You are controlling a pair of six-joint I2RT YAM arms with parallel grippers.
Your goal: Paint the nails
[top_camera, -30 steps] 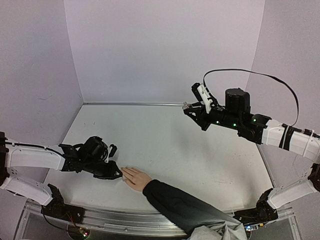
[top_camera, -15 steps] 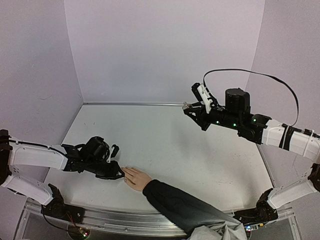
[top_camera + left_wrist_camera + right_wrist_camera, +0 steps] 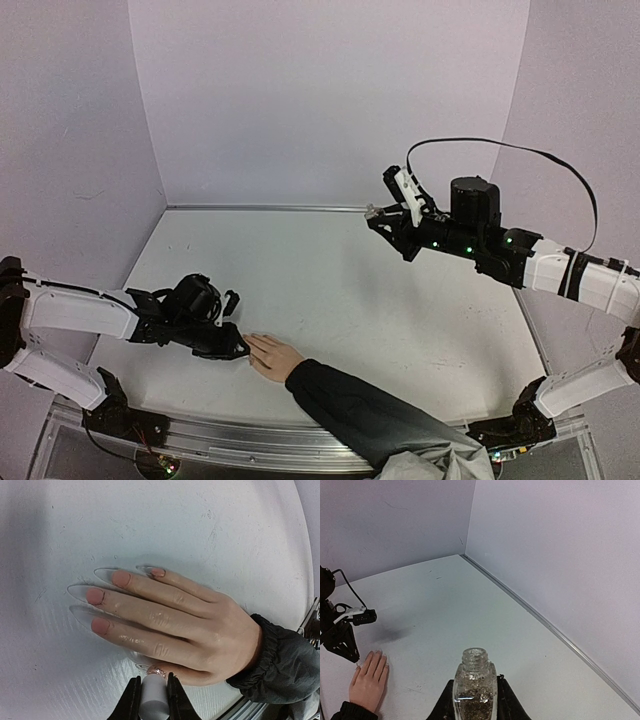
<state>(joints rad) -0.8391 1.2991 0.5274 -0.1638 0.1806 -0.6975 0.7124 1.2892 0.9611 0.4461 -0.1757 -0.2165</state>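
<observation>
Left wrist: left claw (image 3: 152, 682) clamps a cut-off white handle (image 3: 152, 702); right claw (image 3: 475, 696) clamps bottle (image 3: 475, 677)

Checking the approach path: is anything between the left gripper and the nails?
Nothing visible. The left gripper, shut on a white cylinder, sits right at the thumb nail; the other nails lie uncovered beyond it, with the hand flat on the table.

No text, label, brand, number or sign can be read anywhere in any of these views.
</observation>
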